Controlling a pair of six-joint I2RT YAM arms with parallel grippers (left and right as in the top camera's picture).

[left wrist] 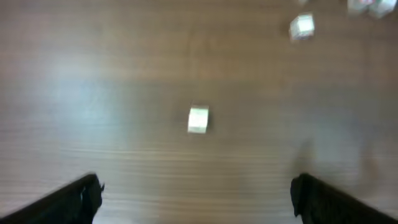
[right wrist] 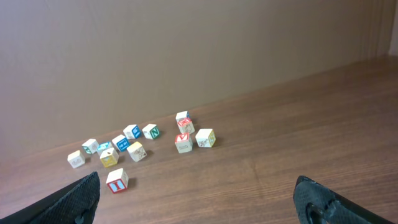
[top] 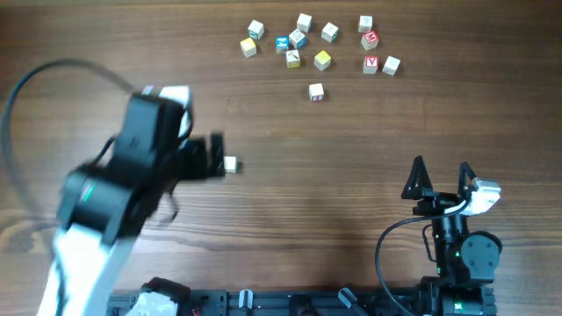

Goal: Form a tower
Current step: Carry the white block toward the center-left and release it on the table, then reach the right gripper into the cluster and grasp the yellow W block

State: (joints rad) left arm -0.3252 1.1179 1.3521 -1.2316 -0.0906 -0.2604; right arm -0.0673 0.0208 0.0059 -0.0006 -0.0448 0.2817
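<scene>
The left tool (left wrist: 196, 186), nearest the lens: both dark fingers (left wrist: 74, 202) are spread wide at the lower corners of the wrist view with nothing between them; I read it as released. Ahead of it, clear of either finger, lies one cube (left wrist: 198, 119), pale on top with a greenish side, alone on the bare wooden tabletop (top: 351, 219). Seen from overhead it sits just beside the left tool's tip. The right tool (right wrist: 196, 183): likewise spread and empty, at the near edge, well apart from everything. The loose cubes (top: 307, 44) lie scattered at the far edge, with a single cube (top: 316, 91) between that scatter and the one by the left tool. My judgement of the step: clear the cube by the left tool and fetch another cube. To do it well I would back off along the fingers' own line so neither brushes that cube, take the single cube across two flat faces, lower it square over the top, and open only once it rests.
</scene>
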